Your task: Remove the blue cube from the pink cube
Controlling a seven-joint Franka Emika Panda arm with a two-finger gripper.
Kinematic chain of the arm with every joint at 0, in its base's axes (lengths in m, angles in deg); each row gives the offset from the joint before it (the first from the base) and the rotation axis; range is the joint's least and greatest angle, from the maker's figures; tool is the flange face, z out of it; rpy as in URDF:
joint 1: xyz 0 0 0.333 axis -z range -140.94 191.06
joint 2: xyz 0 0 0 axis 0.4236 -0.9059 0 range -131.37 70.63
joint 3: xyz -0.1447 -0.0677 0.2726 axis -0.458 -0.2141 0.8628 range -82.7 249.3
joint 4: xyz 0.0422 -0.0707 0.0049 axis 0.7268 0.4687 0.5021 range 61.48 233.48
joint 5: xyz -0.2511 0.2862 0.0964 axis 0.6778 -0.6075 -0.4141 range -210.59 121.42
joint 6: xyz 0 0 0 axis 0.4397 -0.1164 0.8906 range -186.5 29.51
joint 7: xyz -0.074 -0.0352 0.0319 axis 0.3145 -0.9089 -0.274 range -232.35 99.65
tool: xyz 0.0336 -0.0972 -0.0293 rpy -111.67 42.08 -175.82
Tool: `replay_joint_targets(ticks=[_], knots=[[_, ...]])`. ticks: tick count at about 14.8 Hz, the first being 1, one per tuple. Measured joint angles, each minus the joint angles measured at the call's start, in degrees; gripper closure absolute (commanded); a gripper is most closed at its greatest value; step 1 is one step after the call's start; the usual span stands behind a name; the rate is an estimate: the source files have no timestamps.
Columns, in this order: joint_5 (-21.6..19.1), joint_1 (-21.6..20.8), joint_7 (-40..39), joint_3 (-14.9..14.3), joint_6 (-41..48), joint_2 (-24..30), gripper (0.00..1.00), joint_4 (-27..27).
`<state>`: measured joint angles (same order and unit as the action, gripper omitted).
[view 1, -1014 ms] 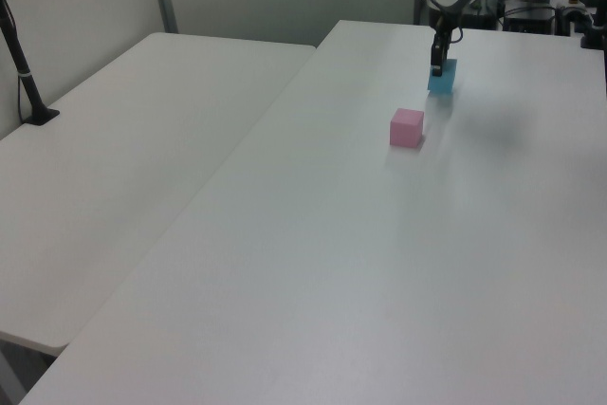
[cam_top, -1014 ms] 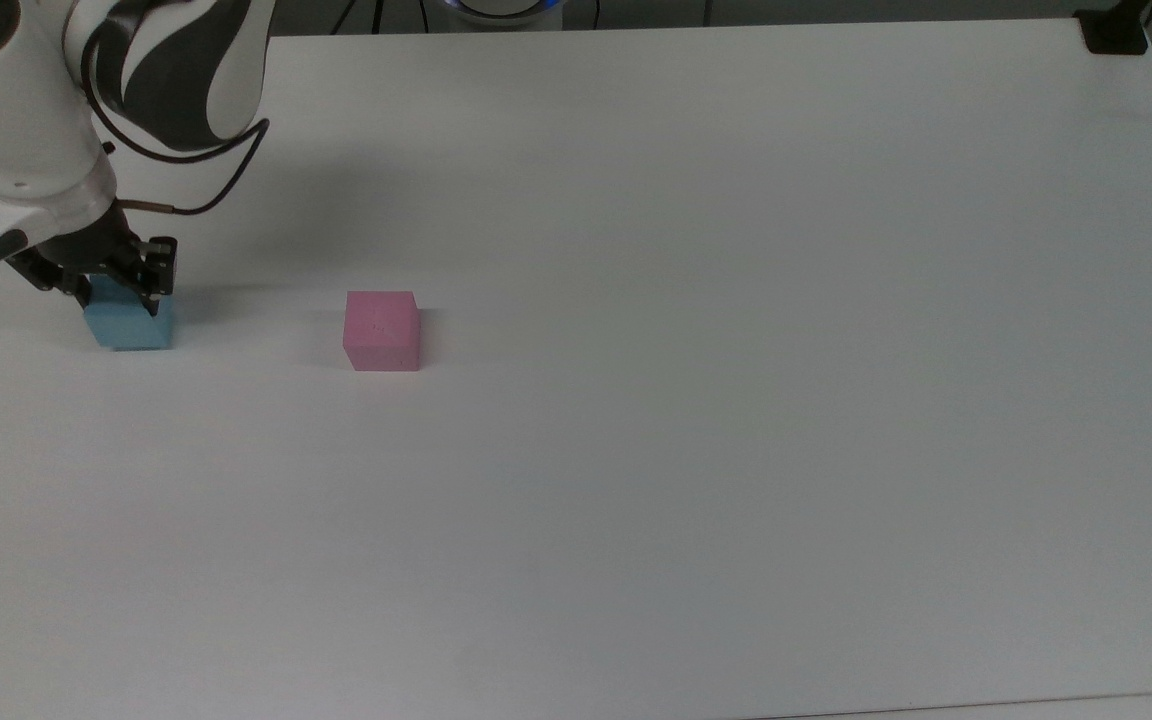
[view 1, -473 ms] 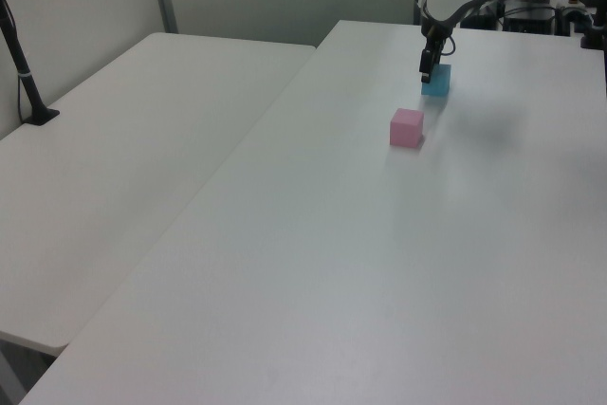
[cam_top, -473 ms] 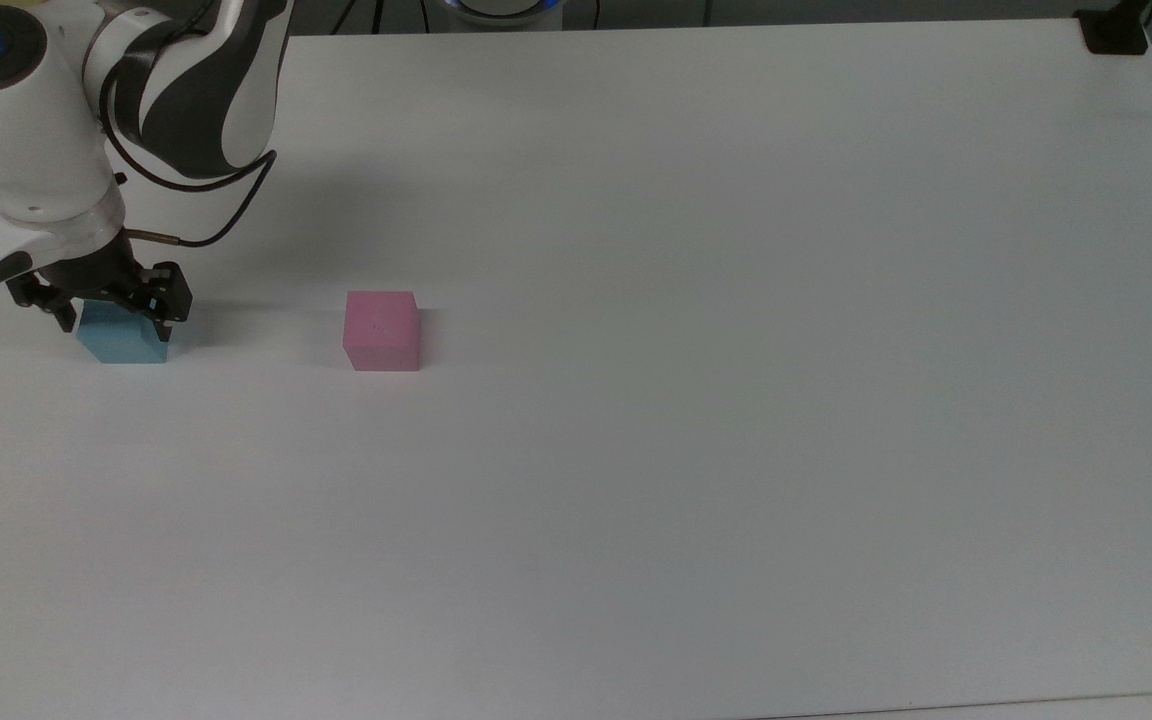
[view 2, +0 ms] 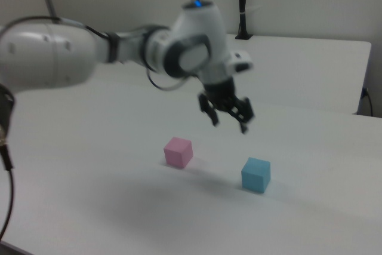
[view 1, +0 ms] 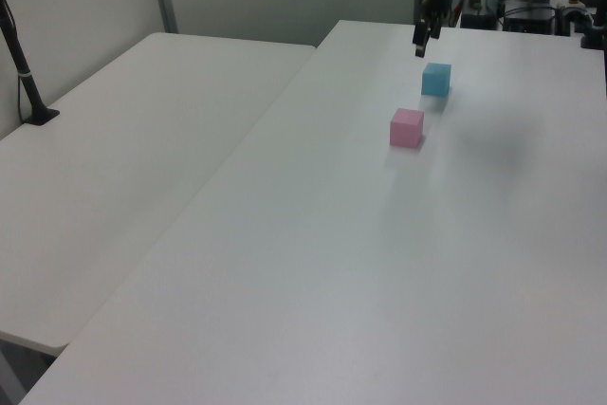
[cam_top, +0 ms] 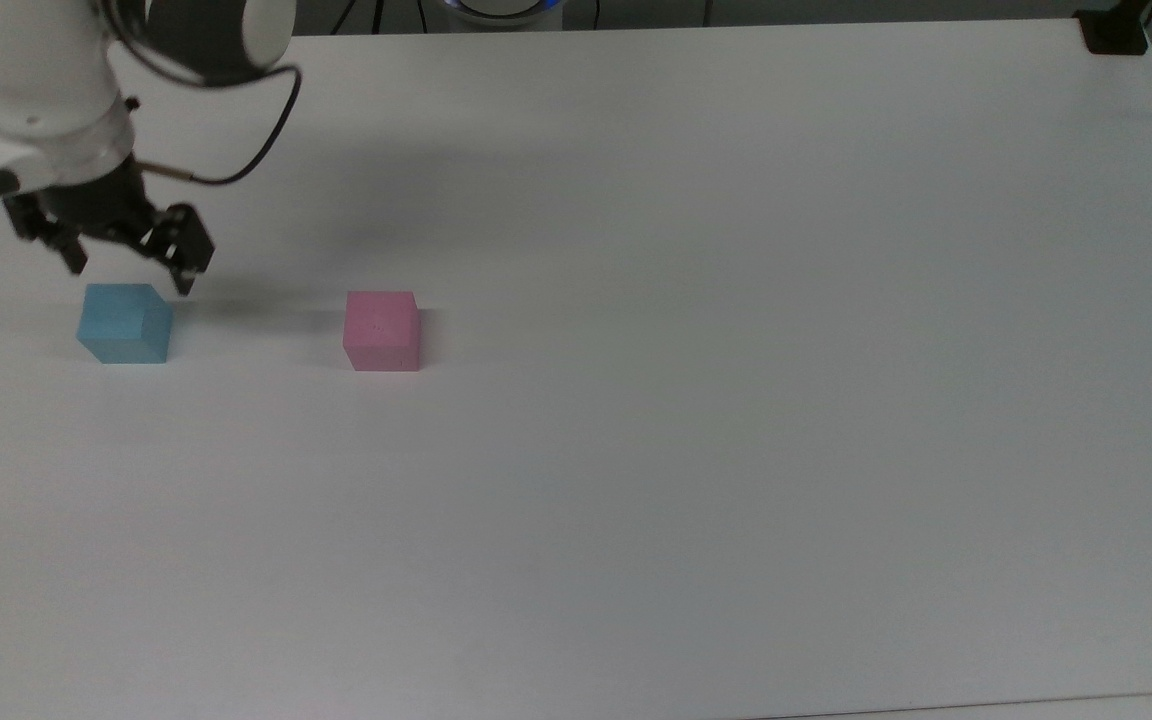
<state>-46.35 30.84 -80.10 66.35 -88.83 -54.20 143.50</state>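
Top view has the end effector (cam_top: 126,262) spread wide and empty above the blue cube (cam_top: 124,323), resting on the tabletop (cam_top: 736,400) well apart from the pink cube (cam_top: 382,331); only retreat looks left.

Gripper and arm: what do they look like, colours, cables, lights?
The arm has glossy white rounded shells with dark grey joint sections. A blue light glows on the wrist housing. A thin black cable loops beside the wrist. The gripper is black, with two short fingers.

Even light, soft shadows, blurred arm
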Motion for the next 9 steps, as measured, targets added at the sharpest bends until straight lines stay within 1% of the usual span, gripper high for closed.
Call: replay_joint_targets(ticks=[1, 2, 5, 7, 9], knots=[[0.8, -1.1, 2.8, 0.6, 4.1, 2.8, 0.00, 0.0], [1.4, -2.0, 4.8, 1.9, 8.2, 5.7, 0.00, 0.1], [3.5, -3.4, 7.8, 7.5, 19.8, 14.0, 0.00, 0.5], [4.0, -4.3, 8.4, 10.9, 25.9, 18.2, 0.00, 1.6], [4.5, -6.5, 9.9, 12.4, 29.1, 20.7, 0.00, 2.9]])
